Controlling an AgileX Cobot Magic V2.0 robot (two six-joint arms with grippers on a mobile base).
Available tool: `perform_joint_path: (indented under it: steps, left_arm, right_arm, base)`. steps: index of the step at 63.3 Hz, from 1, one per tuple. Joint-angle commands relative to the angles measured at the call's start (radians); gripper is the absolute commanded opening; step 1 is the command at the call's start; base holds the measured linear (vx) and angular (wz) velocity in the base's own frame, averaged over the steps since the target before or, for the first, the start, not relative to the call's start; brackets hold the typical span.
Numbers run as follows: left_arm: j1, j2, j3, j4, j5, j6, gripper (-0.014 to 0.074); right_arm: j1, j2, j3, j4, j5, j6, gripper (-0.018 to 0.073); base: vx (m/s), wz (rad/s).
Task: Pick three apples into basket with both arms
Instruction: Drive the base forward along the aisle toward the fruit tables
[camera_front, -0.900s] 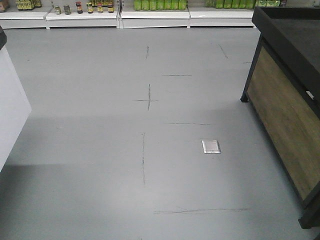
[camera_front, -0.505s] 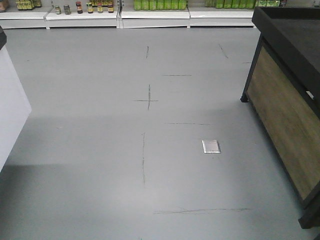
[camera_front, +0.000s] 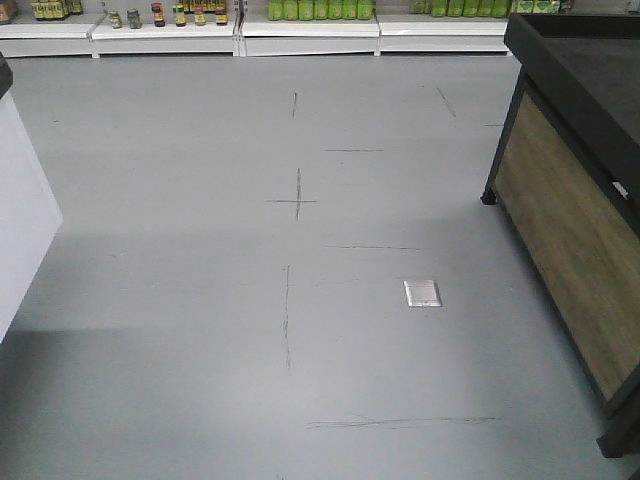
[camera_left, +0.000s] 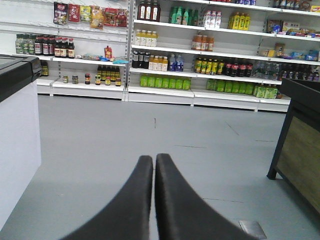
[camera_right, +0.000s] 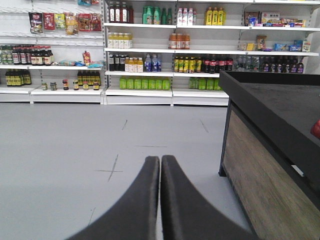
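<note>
From the front view I get mostly grey floor (camera_front: 200, 330). It has thin dark scuff lines and a small metal plate (camera_front: 422, 293) set into it. The bottom shelves (camera_front: 310, 30) run along the far edge, a white cabinet (camera_front: 20, 210) cuts in on the left, and a black-topped stand (camera_front: 570, 200) with a wood panel is on the right. Neither arm shows here.

The left wrist view fills that in. The left gripper (camera_left: 154, 159) points out over the floor with its two dark fingers pressed together and nothing between them. Past it the full shelves (camera_left: 165, 50) rise, loaded with bottles (camera_left: 165, 81) (green ones low, yellow and orange higher). The cabinet (camera_left: 17, 140) shows its dark lid, and only a corner of the stand (camera_left: 300, 150) is in frame.

The right wrist view matches it. The right gripper (camera_right: 160, 160) is closed tight and empty. This view looks across the stand's (camera_right: 270, 165) black top. At that top's right edge, cut off by the frame, there is a red sliver (camera_right: 316, 129). Too little shows for me to call it an apple.
</note>
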Motion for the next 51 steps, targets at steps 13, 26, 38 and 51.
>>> perform_joint_path:
  steps: [13,26,38,51]
  left_arm:
    - [-0.006,-0.016,0.005,-0.009,-0.076,-0.004,-0.0006]
    - [-0.006,-0.016,0.005,-0.009,-0.076,-0.004,-0.0006]
    - [-0.006,-0.016,0.005,-0.009,-0.076,-0.004,-0.0006]
    - [-0.006,-0.016,0.005,-0.009,-0.076,-0.004,-0.0006]
  right_arm:
    - [-0.001,-0.014,0.014,-0.011,-0.078,-0.01,-0.0009]
    - [-0.001,-0.014,0.014,-0.011,-0.078,-0.01,-0.0009]
    - [-0.001,-0.014,0.014,-0.011,-0.078,-0.01,-0.0009]
    - [-0.001,-0.014,0.014,-0.011,-0.078,-0.01,-0.0009]
  base:
    - [0.03,0.02]
    - [0.08,0.03]
    - [0.14,-0.03]
    - [0.15,-0.06]
